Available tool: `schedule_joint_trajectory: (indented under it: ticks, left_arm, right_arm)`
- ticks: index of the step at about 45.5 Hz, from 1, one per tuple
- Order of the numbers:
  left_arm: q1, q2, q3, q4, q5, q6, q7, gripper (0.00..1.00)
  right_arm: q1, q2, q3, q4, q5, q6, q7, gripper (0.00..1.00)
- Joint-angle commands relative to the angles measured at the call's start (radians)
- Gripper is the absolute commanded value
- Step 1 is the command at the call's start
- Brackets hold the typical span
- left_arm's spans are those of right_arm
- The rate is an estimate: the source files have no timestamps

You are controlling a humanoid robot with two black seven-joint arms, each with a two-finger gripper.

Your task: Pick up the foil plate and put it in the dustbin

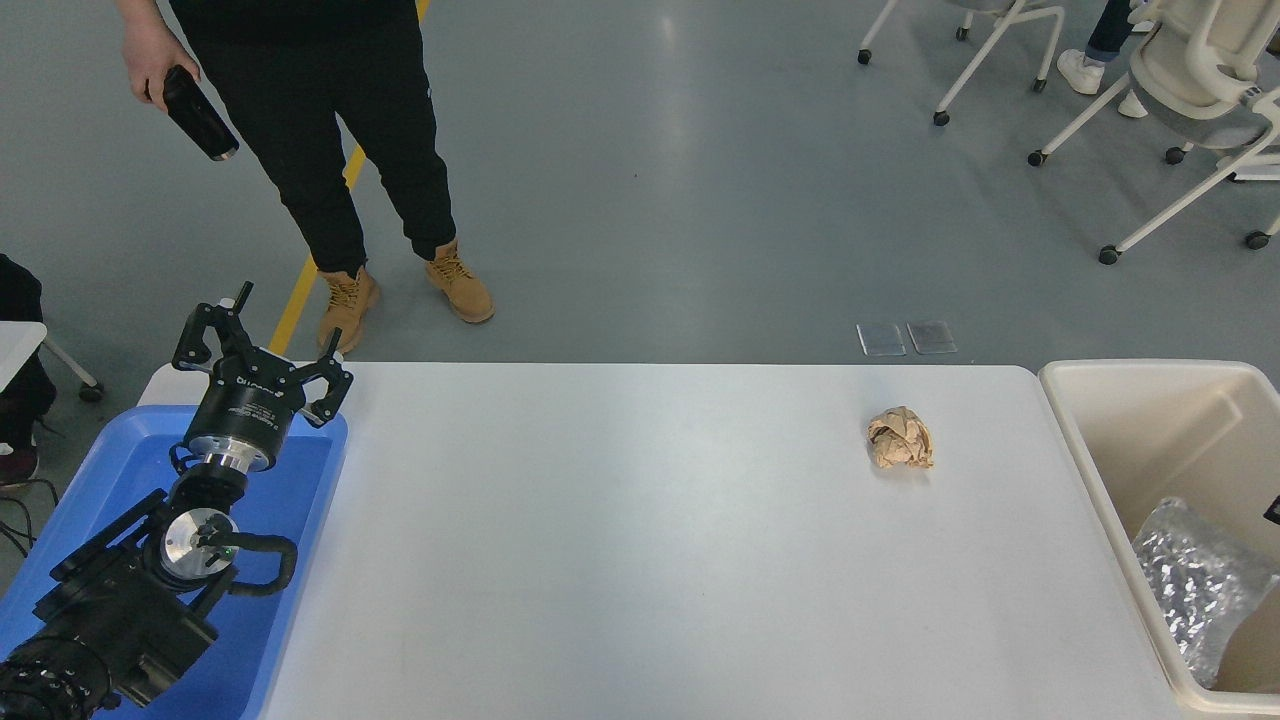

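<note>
Crinkled foil plate (1190, 585) — inside smooth-walled dustbin (1150, 420)

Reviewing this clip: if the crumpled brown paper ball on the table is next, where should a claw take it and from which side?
Probably from straight above, closing across the middle of the paper ball. It is a lumpy, roughly round wad sitting alone on the table, with nothing beside it to block the approach.

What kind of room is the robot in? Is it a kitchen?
Probably not a kitchen; it looks like a lab or office workroom. There is a plain grey floor with a yellow line, rolling office chairs, and a white table where the left gripper hangs over a blue tray.
</note>
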Motion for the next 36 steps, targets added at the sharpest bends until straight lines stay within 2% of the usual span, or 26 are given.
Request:
schedule_joint_trajectory:
  ticks: [1,9,16,25,36]
  left_arm:
    - [0.000,0.000,0.000,0.000,0.000,0.000,0.000,0.99]
    - [0.000,0.000,0.000,0.000,-0.001,0.000,0.000,0.99]
    - [0.000,0.000,0.000,0.000,0.000,0.000,0.000,0.99]
    - [0.000,0.000,0.000,0.000,0.000,0.000,0.000,0.99]
    - [0.000,0.000,0.000,0.000,0.000,0.000,0.000,0.99]
  right_arm:
    - [0.122,0.000,-0.013,0.013,0.003,0.012,0.001,1.00]
    - [0.316,-0.003,-0.061,0.058,0.000,0.018,0.006,1.00]
    - [0.565,-0.003,-0.208,0.225,0.000,0.053,0.006,1.00]
    - [0.862,0.008,-0.265,0.497,0.000,0.213,0.003,1.00]
    - [1.106,0.017,-0.295,0.727,-0.014,0.493,-0.002,1.00]
